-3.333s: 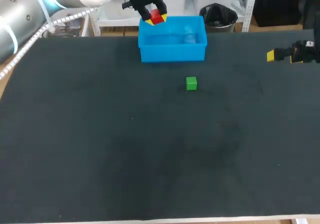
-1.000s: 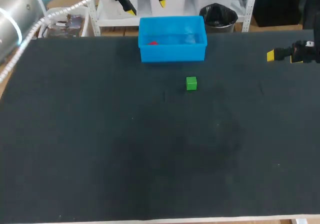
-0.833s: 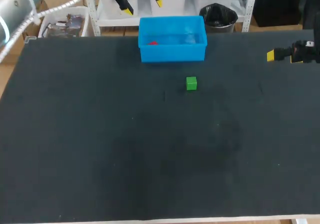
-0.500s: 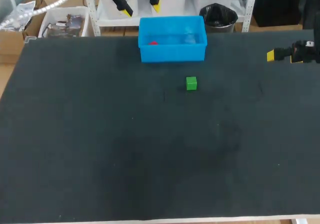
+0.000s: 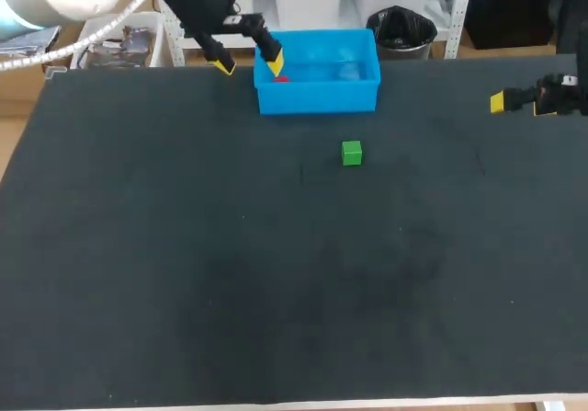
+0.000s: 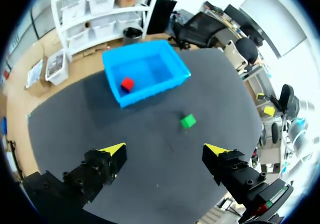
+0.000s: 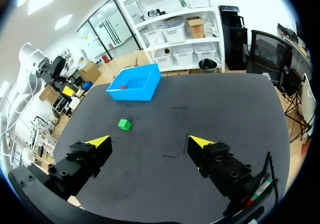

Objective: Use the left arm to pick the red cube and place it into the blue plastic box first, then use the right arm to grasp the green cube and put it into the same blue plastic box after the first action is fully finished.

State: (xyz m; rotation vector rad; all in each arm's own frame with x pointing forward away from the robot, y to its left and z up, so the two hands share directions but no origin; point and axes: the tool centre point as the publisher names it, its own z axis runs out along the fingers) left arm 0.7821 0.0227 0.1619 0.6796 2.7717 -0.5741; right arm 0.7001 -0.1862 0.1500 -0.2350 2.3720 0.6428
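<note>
While my left gripper (image 5: pixel 248 63) hangs at the left end of the blue plastic box (image 5: pixel 317 97), its two yellow-tipped fingers stand wide apart with nothing between them. In the head view one tip overlaps the box's left wall; the other is outside the box, over the table (image 5: pixel 184 245). The left wrist view shows the same gripper (image 6: pixel 164 149) spread and well above the dark surface, with the box (image 6: pixel 155 88) ahead of it.

Red cube (image 6: pixel 127 83): inside the box, on its floor, near the left front corner. In the head view it (image 5: pixel 283 80) shows only as a sliver beside my fingertip, so I cannot tell whether it touches the wall.

Green cube (image 5: pixel 351 153): on the table in front of the box, apart from it, opposite the box's right half. Neither gripper touches it. In the left wrist view it (image 6: pixel 188 121) lies between the box and my fingers.

Right gripper (image 7: pixel 150 142): fingers spread, nothing between them. In the head view it (image 5: pixel 497 102) sits at the table's right edge, well apart from both the green cube and the box. From the right wrist the green cube (image 7: pixel 124 125) lies ahead, with the box (image 7: pixel 135 92) beyond it.
</note>
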